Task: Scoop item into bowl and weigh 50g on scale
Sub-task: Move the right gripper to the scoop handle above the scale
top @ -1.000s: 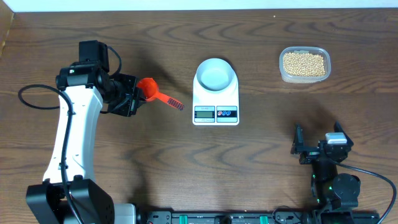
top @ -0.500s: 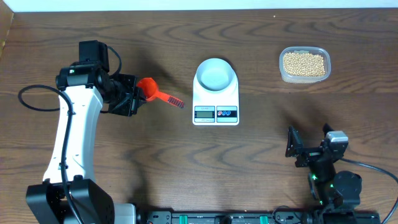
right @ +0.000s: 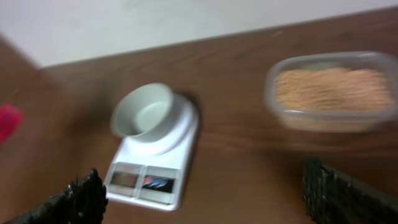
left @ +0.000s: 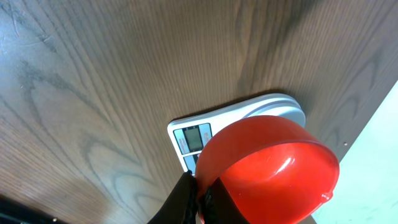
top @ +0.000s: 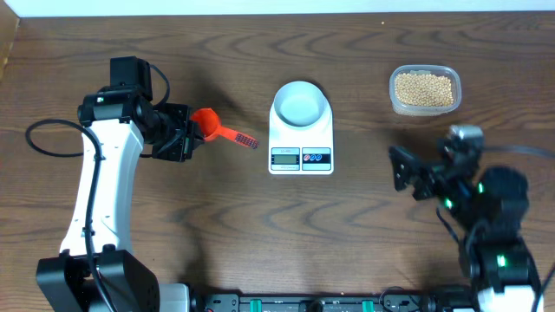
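- left pincer (top: 189,132) is clenched on the red scoop (top: 208,124); my wrist view shows the dark fingers (left: 189,198) pinching the cup's edge, not the handle.
- beans (top: 424,89) all lie in the clear tub (top: 395,102) at the far right of the table (top: 260,225). i see none in the scoop or the bowl (top: 301,104).
- bowl sits empty on the back of the scale (top: 282,139), mid-table, with the display and buttons facing my base.
- what the next move turns on: the beans lie to my right from the left pincer, well apart, with the scale and bowl standing between.
- scoop's long axis runs from the cup by my fingers down and right, so the handle tip points toward the scale and the cup is the near end.
- right pincer (top: 408,173) is released, jaws spread wide with nothing between them, near the tub and just this side of it. its own blurred view looks on to both tub and scale.
- my judgement: the right arm is much nearer the beans, but the scoop is in my left, so the left can hand it over to the right to reach the tub.
- risk i see: a grip on the cup's edge may foul the dip into the beans.
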Controlling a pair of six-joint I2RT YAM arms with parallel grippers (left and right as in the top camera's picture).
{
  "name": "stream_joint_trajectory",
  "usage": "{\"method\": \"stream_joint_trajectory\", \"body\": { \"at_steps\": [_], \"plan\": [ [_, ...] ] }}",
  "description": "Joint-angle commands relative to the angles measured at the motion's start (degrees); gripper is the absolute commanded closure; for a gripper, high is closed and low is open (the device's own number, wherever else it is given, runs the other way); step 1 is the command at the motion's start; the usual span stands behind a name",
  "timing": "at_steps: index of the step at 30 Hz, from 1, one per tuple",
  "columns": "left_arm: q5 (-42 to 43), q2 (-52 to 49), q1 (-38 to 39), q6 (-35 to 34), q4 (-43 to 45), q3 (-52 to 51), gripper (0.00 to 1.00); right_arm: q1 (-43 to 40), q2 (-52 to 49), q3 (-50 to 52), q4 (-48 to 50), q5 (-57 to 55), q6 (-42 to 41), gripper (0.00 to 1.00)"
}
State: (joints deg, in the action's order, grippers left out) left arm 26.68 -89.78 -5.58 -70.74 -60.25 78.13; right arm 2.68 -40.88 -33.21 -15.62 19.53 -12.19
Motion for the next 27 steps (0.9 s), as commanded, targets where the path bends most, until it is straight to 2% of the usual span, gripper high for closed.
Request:
{"method": "stream_joint_trajectory", "body": {
  "at_steps": [1, 5, 8, 11, 16, 19, 27],
  "plan": [
    [-0.1, 1.0, -0.1, -1.0, -0.3, -0.4, 0.93, -0.4, -8.9, -5.3, 2.2, 17.6, -1.1, 0.01],
    [-0.1, 1.0, -0.1, -1.6, -0.3, -0.4, 0.93, -0.4, -17.0, -6.1, 12.5, 30.3, -8.2, 0.01],
    [-0.1, 1.0, 0.5, -2.8, -0.3, -0.4, 0.93, 0.1, -21.6, -6.1, 20.9, 32.1, -20.1, 0.01],
    [-0.1, 1.0, 2.2, -4.7, -0.1, -0.4, 0.93, 1.5, -25.8, -6.1, 26.7, 32.0, -25.7, 0.01],
    [-0.1, 1.0, 5.9, -9.1, 1.9, -0.4, 0.93, 4.5, -30.4, -6.1, 30.3, 30.5, -31.2, 0.05],
    [-0.1, 1.0, 8.2, -13.4, 3.1, -0.4, 0.93, 6.7, -32.3, -6.1, 30.0, 27.1, -35.0, 0.13],
    [-0.1, 1.0, 13.1, -21.8, 5.6, -0.4, 0.93, 12.4, -35.1, -6.1, 31.2, 25.6, -37.3, 0.13]
  ]
}}
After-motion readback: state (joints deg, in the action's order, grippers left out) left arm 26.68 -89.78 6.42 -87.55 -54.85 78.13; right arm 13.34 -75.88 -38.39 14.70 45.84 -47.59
